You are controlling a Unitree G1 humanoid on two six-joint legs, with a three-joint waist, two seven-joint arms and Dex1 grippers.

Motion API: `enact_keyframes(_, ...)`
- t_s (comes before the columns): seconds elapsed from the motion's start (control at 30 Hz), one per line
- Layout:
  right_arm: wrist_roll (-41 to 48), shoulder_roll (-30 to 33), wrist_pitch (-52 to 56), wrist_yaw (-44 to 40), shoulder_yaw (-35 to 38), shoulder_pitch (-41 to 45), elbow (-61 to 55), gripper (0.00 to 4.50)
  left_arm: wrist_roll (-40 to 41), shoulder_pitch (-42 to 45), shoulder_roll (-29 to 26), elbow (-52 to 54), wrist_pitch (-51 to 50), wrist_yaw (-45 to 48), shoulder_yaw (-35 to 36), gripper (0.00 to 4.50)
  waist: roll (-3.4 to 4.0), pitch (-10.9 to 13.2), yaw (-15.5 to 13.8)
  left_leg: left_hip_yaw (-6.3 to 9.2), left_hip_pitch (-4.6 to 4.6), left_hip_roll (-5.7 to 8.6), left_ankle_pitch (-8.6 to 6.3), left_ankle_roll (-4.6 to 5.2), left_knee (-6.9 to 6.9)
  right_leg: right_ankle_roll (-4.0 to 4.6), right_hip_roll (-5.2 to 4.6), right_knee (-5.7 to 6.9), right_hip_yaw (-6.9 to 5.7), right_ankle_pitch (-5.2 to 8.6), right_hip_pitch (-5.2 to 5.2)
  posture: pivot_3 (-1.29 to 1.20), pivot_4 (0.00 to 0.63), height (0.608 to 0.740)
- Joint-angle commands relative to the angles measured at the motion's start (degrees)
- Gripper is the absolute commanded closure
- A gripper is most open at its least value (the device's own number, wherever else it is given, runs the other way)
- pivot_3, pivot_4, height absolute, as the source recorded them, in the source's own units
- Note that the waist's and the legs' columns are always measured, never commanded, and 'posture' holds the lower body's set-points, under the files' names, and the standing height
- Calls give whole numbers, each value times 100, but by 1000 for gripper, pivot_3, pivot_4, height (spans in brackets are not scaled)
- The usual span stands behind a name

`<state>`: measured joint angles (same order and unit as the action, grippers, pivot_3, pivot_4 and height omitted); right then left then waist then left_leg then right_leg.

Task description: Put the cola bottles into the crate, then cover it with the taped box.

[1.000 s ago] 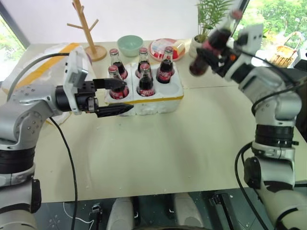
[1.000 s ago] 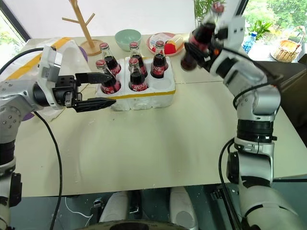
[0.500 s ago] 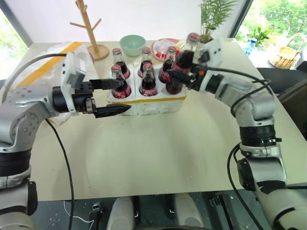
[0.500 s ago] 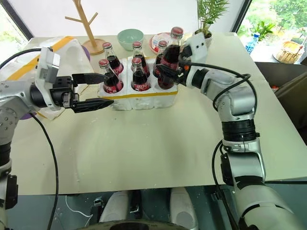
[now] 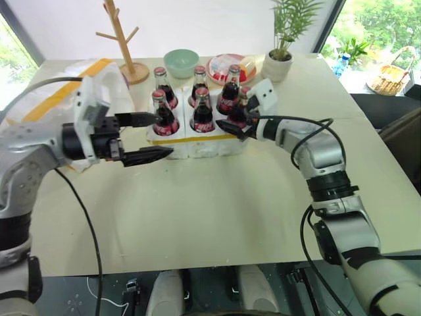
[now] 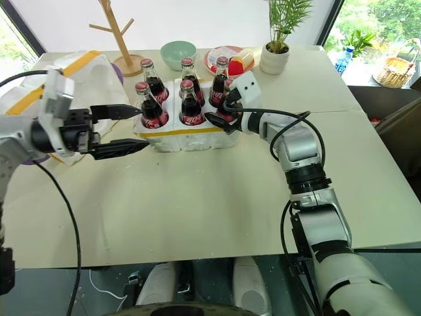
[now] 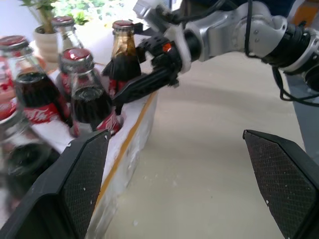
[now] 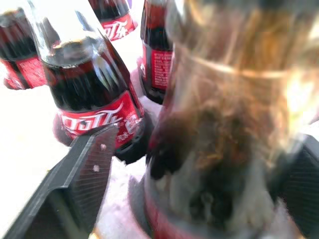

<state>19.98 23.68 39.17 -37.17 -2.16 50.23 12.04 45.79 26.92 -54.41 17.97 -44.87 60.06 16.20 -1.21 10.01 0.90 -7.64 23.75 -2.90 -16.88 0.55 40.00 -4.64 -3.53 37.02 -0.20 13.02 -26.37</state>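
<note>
The six cola bottles (image 6: 186,105) all stand upright in the wells of the crate (image 6: 191,136), which sits at about 12 o'clock from the table's centre, toward the far edge. The last bottle (image 7: 123,59) occupies the near well on the right-arm side, at roughly 4 o'clock within the crate. The right gripper (image 6: 220,117) is at that bottle, one black finger on each side of its lower body; the right wrist view shows a gap between the finger (image 8: 87,172) and the glass, so the jaws read as parted and the bottle as let go, standing in its well on its own. The left gripper (image 5: 148,137) hangs spread wide and empty at about 9 o'clock from the crate, just off its near corner, touching nothing.

The loading step looks finished (every well is filled), and what is left is the cover. The taped box (image 6: 82,72), white foam with yellow bands, lies at about 10 o'clock from the crate, behind the left arm.

Next, I judge, the right gripper should back straight out toward 4 o'clock without clipping the bottle's neck. Then both arms would need to take the box by its ends, lift it clear of the red caps, and lower it squarely over the crate.
</note>
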Motion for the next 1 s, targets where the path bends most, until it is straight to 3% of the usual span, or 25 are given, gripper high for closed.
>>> enact_keyframes(0.03,781,649,885,-361,785,200,-976,20,274,-484,-462,438,-298,-99,1113,0,0,2,2,0,2,-1,0,0,0,0,-1,-4,-1,0,-1,0,150,740)
enact_keyframes(0.17,1028,1588,1227,-844,1041,101,-1393,20,282,-1321,-954,596,-719,61,2410,0,0,2,3,1,2,-1,-3,4,-3,1,-5,-10,-1,1,-1,0,150,740)
enact_keyframes(0.3,2015,2425,1863,-1842,1508,32,-1732,20,-652,-2886,-1502,175,-707,1155,3862,0,5,3,31,-5,-6,-2,-19,30,-12,20,-5,-11,0,12,-7,0,150,740)
enact_keyframes(0.43,2658,2553,2043,-2259,1631,121,-2074,20,-1647,-3768,-1962,-1228,87,1877,4199,0,5,1,61,-14,-40,-4,-17,26,-41,46,-2,-4,-1,27,1,0,150,740)
enact_keyframes(0.6,3153,2471,2062,-2387,1632,145,-2302,20,-2474,-3636,-2697,-3377,1512,2225,3431,0,5,0,17,-12,-46,-4,2,-8,-82,77,-5,-5,-6,43,-13,0,150,740)
enact_keyframes(0.73,3406,2541,1959,-2591,1652,118,-2410,20,-2774,-1947,-3173,-5009,2280,2111,1322,0,-1,-1,-33,-23,-33,-1,0,-6,-84,78,-15,-8,-11,43,-21,0,150,740)
enact_keyframes(0.87,3412,2591,1783,-2567,1651,67,-2502,20,-3488,-4,-2793,-6011,2648,2321,-286,0,-8,-4,-16,-35,-29,3,-5,5,-82,73,-11,-5,-11,39,-20,0,150,740)
enact_keyframes(1.0,3354,2475,1660,-2315,1606,-4,-2527,20,-4484,1867,-2130,-7253,2979,2137,-1442,0,-12,-7,-32,-32,-32,1,-2,2,-77,52,0,8,-16,27,-17,0,150,740)
